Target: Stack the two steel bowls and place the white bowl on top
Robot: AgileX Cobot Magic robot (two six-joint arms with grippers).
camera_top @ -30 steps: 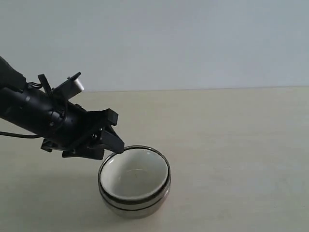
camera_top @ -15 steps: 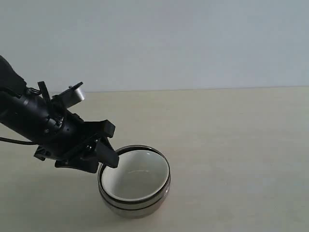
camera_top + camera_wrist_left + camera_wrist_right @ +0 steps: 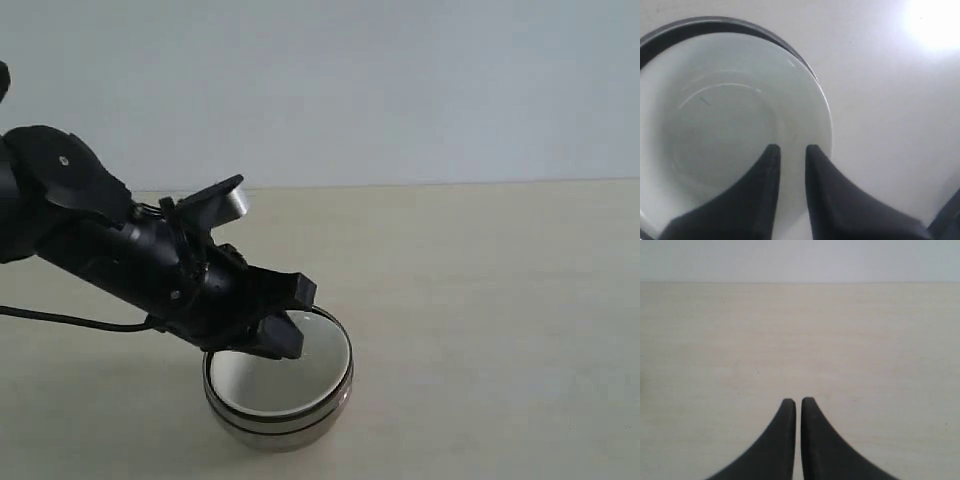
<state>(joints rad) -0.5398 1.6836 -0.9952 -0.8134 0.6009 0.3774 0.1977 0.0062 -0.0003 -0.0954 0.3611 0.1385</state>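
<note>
Steel bowls: we see the steel bowls (image 3: 283, 432) nested as one stack on the tabletop (image 3: 500, 300), in the near left part of the exterior view. Dark rim lines ring the side of the stack, and we read them as two rims, one inside the other.
White bowl: the white bowl (image 3: 305, 380) sits open side up inside the top steel bowl. Its rim appears to overlap the steel rim on one side with a gap on the other, and nothing lies in it.
Left jaws: they hang over the inside of the white bowl, near its rim. Their fingertips (image 3: 767, 172) stand a narrow gap apart with nothing between them. We see no contact with the bowl.
Right jaws: they are pressed together and empty, over bare tabletop well apart from the stack. Their fingertips (image 3: 788, 420) all but touch.
Done: both stacking steps look complete to us, steel in steel with white on top.
Left to do: we judge that only clearing the left arm away from the stack is outstanding, unless the white bowl needs a small nudge to seat it. We cannot tell from these views whether it is fully seated.
Risk: a fingertip catching the white rim on the way out could tip the stack.
</note>
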